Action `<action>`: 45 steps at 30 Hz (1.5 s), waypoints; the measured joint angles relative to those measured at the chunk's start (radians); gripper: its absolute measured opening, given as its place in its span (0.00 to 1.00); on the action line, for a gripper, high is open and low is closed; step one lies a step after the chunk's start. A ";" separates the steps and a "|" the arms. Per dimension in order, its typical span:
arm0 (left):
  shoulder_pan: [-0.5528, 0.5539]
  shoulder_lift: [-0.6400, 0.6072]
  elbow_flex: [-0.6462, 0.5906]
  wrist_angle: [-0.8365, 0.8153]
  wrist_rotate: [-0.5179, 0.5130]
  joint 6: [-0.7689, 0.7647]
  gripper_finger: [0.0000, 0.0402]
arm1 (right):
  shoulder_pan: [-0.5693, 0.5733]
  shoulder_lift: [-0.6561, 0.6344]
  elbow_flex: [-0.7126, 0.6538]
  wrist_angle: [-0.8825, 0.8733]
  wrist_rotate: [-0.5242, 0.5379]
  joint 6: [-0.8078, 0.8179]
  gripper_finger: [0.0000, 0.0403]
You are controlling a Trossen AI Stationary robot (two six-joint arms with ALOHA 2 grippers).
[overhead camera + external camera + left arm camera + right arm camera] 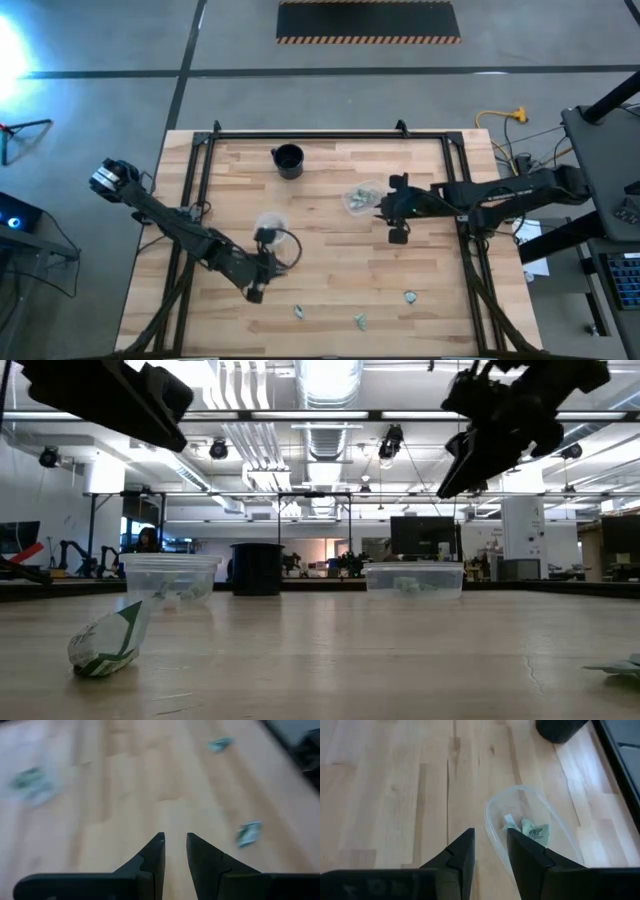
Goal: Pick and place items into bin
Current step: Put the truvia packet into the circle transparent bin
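Both grippers above table, nothing grasped.
Left gripper (174, 851) slightly parted over bare wood near loose items (248, 833); right gripper (490, 851) slightly parted beside clear cup (532, 832).

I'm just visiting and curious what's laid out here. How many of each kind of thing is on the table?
Black cup: 1
Clear cups: 2, one near the left gripper, one beside the right gripper
Loose green-and-silvery pieces on the bare wood: 3
Total: 6; pieces inside the cups are too small to count.
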 joint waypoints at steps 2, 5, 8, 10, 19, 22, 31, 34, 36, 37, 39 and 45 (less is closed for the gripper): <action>0.000 0.042 0.000 0.064 0.064 0.005 0.16 | 0.014 -0.029 -0.040 0.037 0.003 0.014 0.24; 0.000 0.097 0.000 0.136 0.128 0.004 0.16 | 0.029 -0.065 -0.098 0.100 0.004 0.026 0.23; 0.000 0.152 0.000 0.220 0.175 0.003 0.16 | 0.037 -0.089 -0.148 0.167 0.004 0.030 0.22; 0.000 0.187 0.002 0.269 0.206 0.002 0.16 | 0.039 -0.099 -0.174 0.199 0.003 0.030 0.21; 0.002 0.316 0.071 0.298 0.266 -0.028 0.16 | 0.040 -0.101 -0.205 0.227 0.003 0.030 0.18; 0.002 0.357 0.097 0.295 0.293 -0.048 0.16 | 0.042 -0.101 -0.195 0.229 0.001 0.024 0.18; 0.004 0.436 0.133 0.290 0.327 -0.051 0.16 | 0.065 -0.100 -0.186 0.226 0.000 0.018 0.19; 0.012 0.450 0.130 0.285 0.327 -0.064 0.16 | 0.067 -0.100 -0.188 0.225 0.000 0.018 0.17; 0.019 0.452 0.129 0.284 0.327 -0.077 0.16 | 0.066 -0.100 -0.189 0.225 0.000 0.018 0.17; 0.021 0.452 0.129 0.285 0.328 -0.077 0.16 | 0.066 -0.100 -0.189 0.225 0.000 0.018 0.17; 0.022 0.452 0.128 0.285 0.329 -0.078 0.16 | 0.066 -0.100 -0.190 0.221 0.000 0.018 0.17; 0.022 0.452 0.124 0.284 0.345 -0.117 0.16 | 0.066 -0.100 -0.191 0.212 0.001 0.020 0.18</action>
